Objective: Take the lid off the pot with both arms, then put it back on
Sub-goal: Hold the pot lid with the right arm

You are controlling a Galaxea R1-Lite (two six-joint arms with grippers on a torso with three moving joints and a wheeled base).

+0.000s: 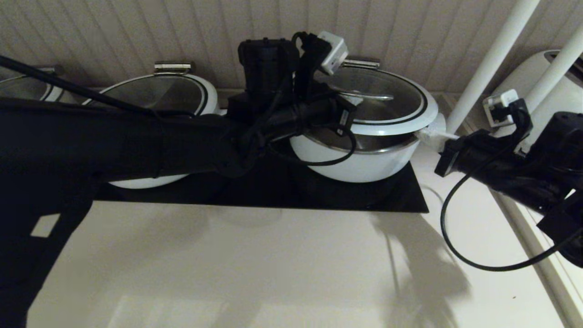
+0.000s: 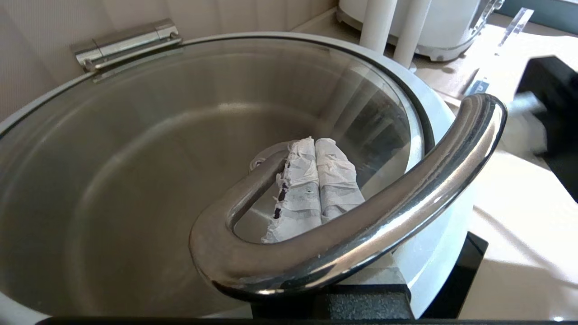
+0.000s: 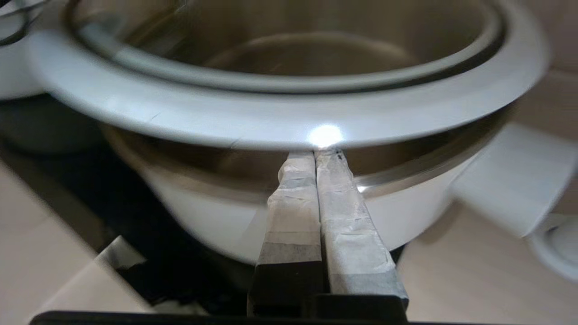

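Note:
The lid [image 1: 396,114] is lifted a little above the pot [image 1: 364,161], so a gap shows the pot's steel inside. My left arm [image 1: 282,118] reaches across over the lid and its white fingertips show at the handle in the head view. In the left wrist view my left gripper [image 2: 314,146] is shut, its taped fingers pushed under the steel bar handle [image 2: 361,230] and lying on the glass [image 2: 158,149]. My right gripper [image 1: 426,133] is shut, and its tips [image 3: 314,155] touch the underside of the lid's white rim [image 3: 253,124], above the pot wall [image 3: 198,212].
A like white pot with a lid [image 1: 159,95] stands to the left on the same black cooktop [image 1: 273,193]. Two white poles [image 1: 487,64] and a white appliance [image 1: 537,79] stand close on the right. Pale counter [image 1: 282,264] lies in front.

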